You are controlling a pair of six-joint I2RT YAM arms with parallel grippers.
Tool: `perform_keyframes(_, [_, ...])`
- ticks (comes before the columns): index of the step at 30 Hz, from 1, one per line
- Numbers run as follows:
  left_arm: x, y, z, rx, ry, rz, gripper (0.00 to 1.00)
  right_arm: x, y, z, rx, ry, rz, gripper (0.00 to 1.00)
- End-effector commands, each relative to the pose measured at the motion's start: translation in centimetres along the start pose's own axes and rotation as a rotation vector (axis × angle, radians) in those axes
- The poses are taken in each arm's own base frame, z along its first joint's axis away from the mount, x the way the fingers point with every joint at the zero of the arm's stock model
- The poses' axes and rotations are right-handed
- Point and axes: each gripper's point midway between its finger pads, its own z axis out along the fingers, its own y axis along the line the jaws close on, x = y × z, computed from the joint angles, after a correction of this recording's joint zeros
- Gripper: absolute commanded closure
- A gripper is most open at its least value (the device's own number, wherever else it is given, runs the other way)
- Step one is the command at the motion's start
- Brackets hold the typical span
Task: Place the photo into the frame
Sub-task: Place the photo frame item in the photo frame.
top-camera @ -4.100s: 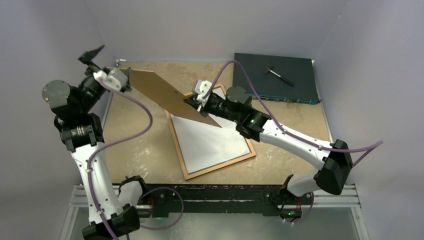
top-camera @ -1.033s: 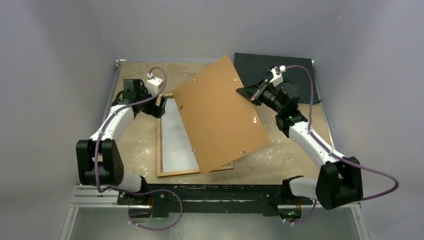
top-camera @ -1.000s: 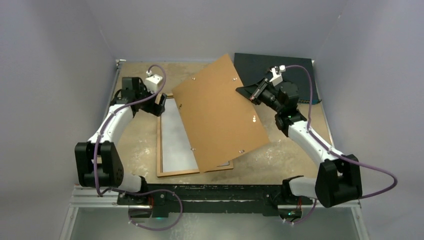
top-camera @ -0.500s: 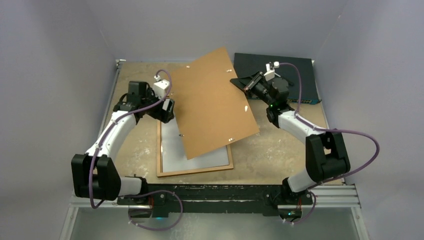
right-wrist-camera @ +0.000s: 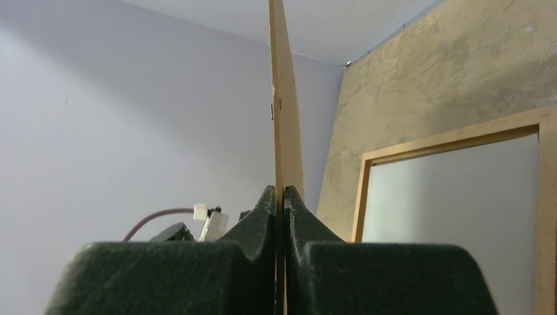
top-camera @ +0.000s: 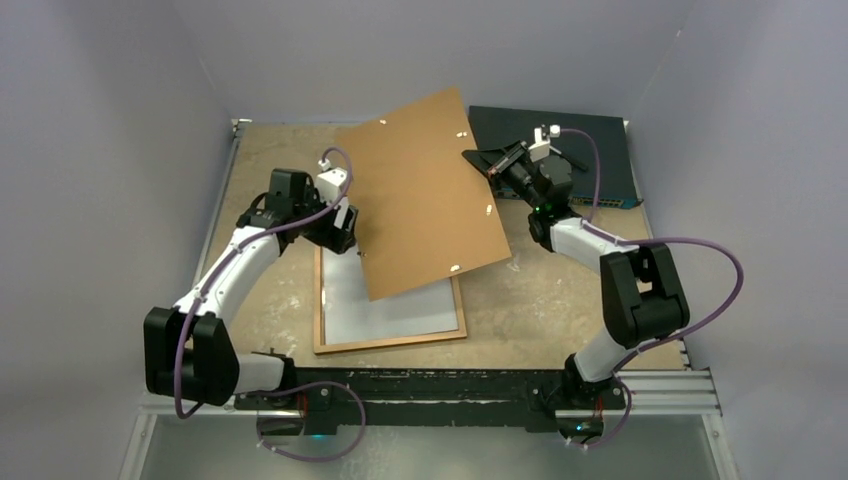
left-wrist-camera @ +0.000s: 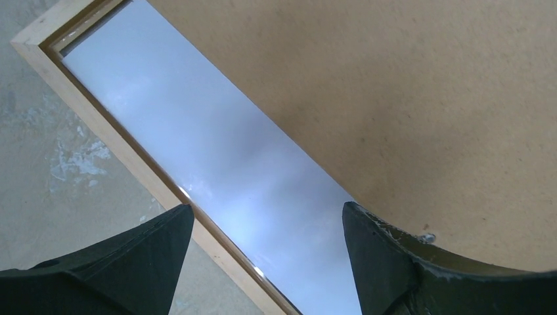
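The orange-brown wooden frame (top-camera: 390, 341) lies flat on the table, with a plain white sheet (top-camera: 390, 305) inside it that looks like the photo's white back; no printed image shows. My right gripper (top-camera: 492, 163) is shut on the right edge of the brown backing board (top-camera: 420, 190) and holds it tilted over the frame's far half. In the right wrist view the board (right-wrist-camera: 279, 98) stands edge-on between the jaws (right-wrist-camera: 282, 193). My left gripper (top-camera: 345, 232) is open and empty at the board's lower left edge, above the frame's left rail (left-wrist-camera: 118, 141) and the white sheet (left-wrist-camera: 217, 157).
A dark flat electronics box (top-camera: 595, 140) lies at the back right, just behind the right gripper. Grey walls close in on the left, back and right. The table's near edge carries the arm bases.
The right gripper has swung the board up and to the left, uncovering more of the frame's near half. The left gripper has moved right and nearer, up to the board's lower left edge.
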Motion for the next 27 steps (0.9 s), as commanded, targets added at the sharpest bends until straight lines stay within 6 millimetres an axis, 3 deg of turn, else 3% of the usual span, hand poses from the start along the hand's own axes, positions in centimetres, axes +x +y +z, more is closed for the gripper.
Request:
perform_keyframes(1, [-0.7,-1.4,-0.9,0.026,-0.039,-0.021,0.18,-2.3,6.7,0.7,-0.188,-0.111,0.019,1.0])
perform_keyframes(11, [-0.9,-2.7,-1.9,0.067,-0.053,-0.026,0.18,-2.6,6.2,1.2,-0.175,-0.185,0.056,1.0])
perform_keyframes(27, [1.3,-3.8,-3.0,0.096,-0.014,-0.001,0.2,-4.1,6.7,0.4,-0.192,-0.3,0.097,1.0])
